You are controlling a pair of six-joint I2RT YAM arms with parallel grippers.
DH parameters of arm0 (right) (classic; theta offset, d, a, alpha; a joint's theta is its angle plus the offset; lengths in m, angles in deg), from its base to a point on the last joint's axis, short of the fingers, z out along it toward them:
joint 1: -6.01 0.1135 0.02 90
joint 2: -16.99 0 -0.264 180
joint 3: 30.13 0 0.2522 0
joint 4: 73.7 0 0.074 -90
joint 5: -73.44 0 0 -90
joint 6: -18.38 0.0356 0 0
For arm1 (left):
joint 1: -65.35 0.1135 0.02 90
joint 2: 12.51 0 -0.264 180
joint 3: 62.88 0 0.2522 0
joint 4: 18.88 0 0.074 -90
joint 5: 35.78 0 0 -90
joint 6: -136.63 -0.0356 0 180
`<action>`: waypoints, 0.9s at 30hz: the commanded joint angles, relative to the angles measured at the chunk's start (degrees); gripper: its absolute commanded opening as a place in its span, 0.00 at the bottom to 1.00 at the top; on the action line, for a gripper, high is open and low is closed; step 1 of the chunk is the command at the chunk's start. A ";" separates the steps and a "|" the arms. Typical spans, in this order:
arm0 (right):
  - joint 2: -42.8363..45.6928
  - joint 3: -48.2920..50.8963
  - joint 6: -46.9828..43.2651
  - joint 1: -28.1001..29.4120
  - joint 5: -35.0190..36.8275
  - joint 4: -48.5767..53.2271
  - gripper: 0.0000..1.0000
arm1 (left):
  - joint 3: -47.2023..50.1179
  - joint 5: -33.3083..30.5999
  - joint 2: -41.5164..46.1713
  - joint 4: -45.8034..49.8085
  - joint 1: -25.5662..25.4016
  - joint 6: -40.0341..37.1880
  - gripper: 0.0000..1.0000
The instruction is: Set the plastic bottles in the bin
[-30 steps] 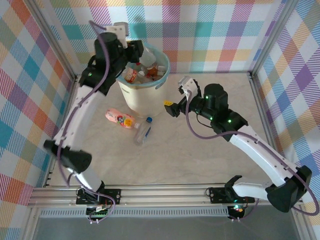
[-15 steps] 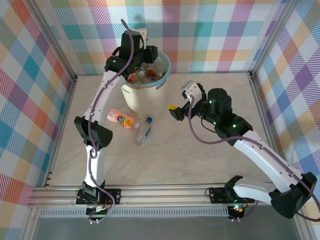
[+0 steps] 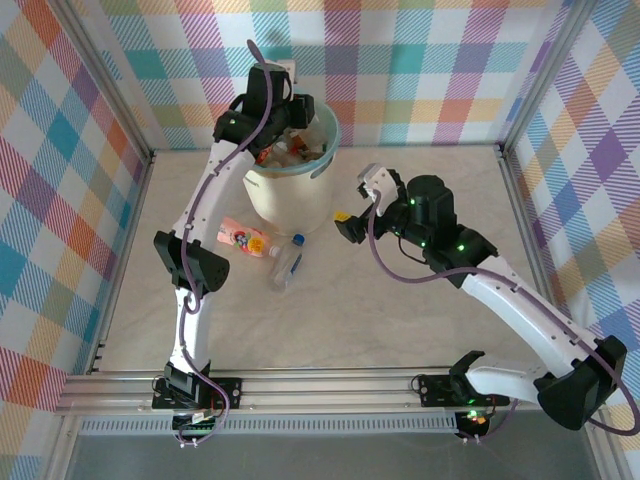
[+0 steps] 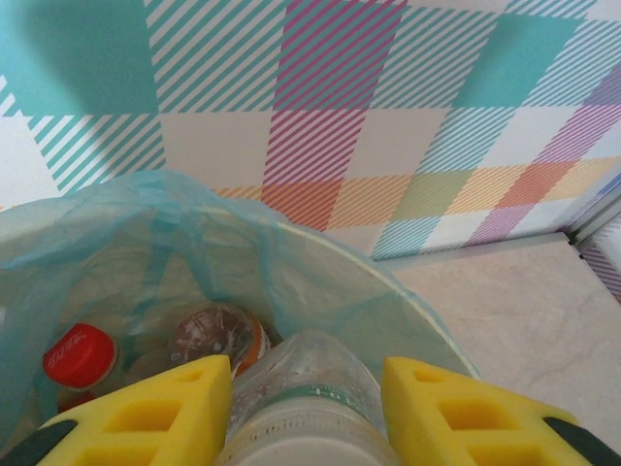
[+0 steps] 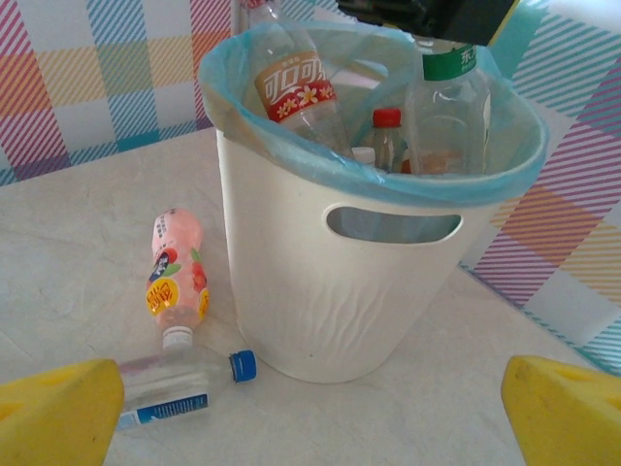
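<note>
Your left gripper (image 4: 306, 374) pinches a clear bottle (image 4: 309, 403) between its yellow fingers (image 4: 160, 408), just above the mouth of the bin (image 4: 388, 296). The bottle is thin, crinkled plastic with a green band. The white writing on the band is too small to read.

The bin stands near the back of the table (image 3: 400, 300), slightly left of centre. It is a smooth cream-white tub with faint wavy ridges low on its wall and an oval handle slot. A filmy teal bag (image 5: 291, 146) is folded over its rim.

Inside the bin, a clear bottle with a red label (image 5: 296, 87) leans against the left side. The label carries white characters and small flowers. Beside that bottle sits a red cap (image 5: 386, 118).

On the pale marbled table just left of the bin's base lie a pink bottle (image 5: 177, 282) with a white cap and a printed label, and a clear blue-capped bottle (image 5: 184, 379) with a blue strip label. The white cap nearly touches the blue-capped bottle's side.

Your right gripper (image 5: 312, 388) faces the bin from the right, its yellow fingers spread wide and holding nothing.
</note>
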 commanded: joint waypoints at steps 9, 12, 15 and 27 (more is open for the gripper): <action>-1.46 -3.04 0.35 0.14 -2.04 0.31 1.00 | 1.78 0.10 2.90 12.28 1.30 1.79 0.69; -1.46 -3.32 0.62 0.14 -2.04 0.18 1.00 | 1.83 -0.25 5.73 11.14 1.31 2.15 0.75; -1.63 -3.81 0.81 0.14 -2.08 0.32 1.00 | 1.87 -0.48 8.11 10.68 1.31 2.15 0.76; -5.34 -6.91 5.47 0.24 -3.51 1.12 1.00 | 10.50 3.33 12.74 8.96 1.23 1.92 0.67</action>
